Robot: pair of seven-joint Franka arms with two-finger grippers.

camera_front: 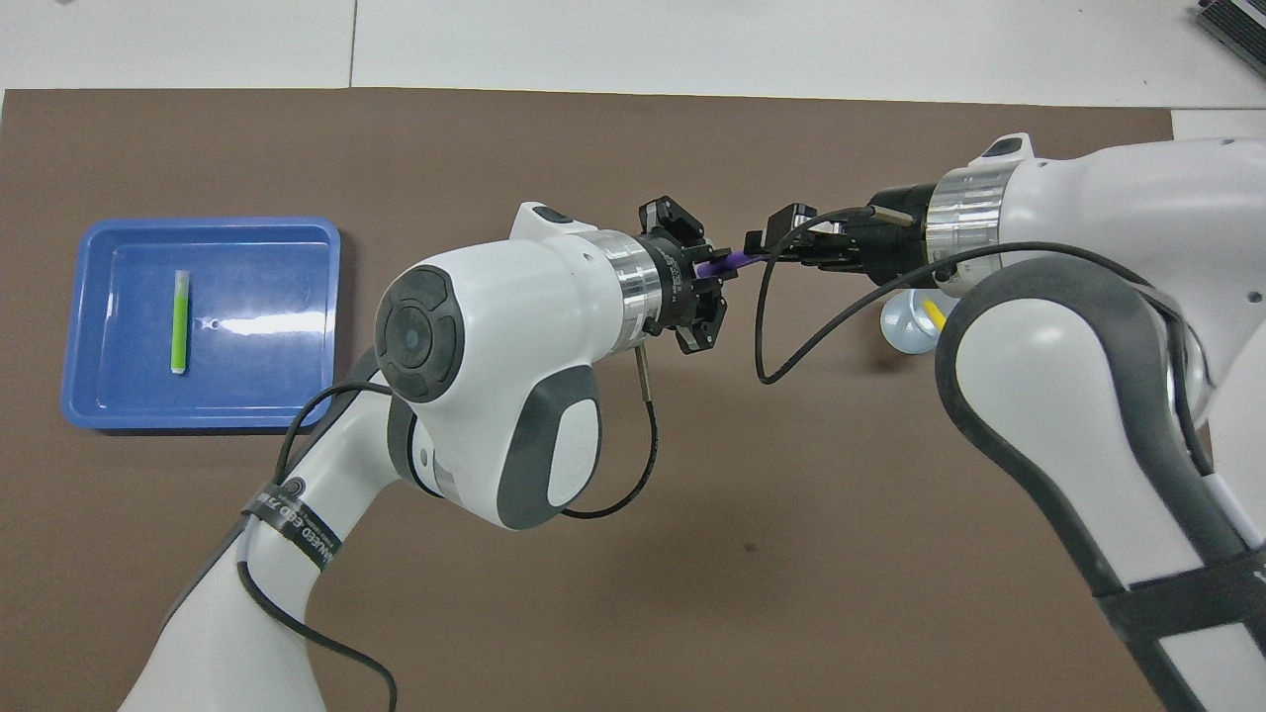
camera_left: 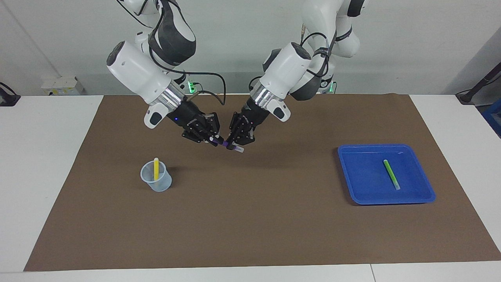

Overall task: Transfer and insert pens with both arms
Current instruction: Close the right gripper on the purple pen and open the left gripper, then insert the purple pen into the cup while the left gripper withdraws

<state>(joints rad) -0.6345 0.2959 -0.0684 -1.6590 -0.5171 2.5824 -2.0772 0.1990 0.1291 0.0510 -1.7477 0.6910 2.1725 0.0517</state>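
Observation:
A purple pen (camera_left: 226,144) hangs in the air over the middle of the brown mat, held between both grippers. My left gripper (camera_left: 235,144) is shut on the part by its whitish end. My right gripper (camera_left: 215,140) is shut on its other end. From overhead the purple pen (camera_front: 727,262) bridges the left gripper (camera_front: 706,271) and the right gripper (camera_front: 763,246). A yellow pen (camera_left: 156,167) stands in a clear cup (camera_left: 157,183) toward the right arm's end. A green pen (camera_left: 391,174) lies flat in a blue tray (camera_left: 352,176) toward the left arm's end.
The brown mat (camera_left: 250,219) covers most of the white table. In the overhead view the right arm hides a small part of the cup (camera_front: 902,326), and the tray (camera_front: 297,326) lies beside the left arm's elbow. A black cable loops under each wrist.

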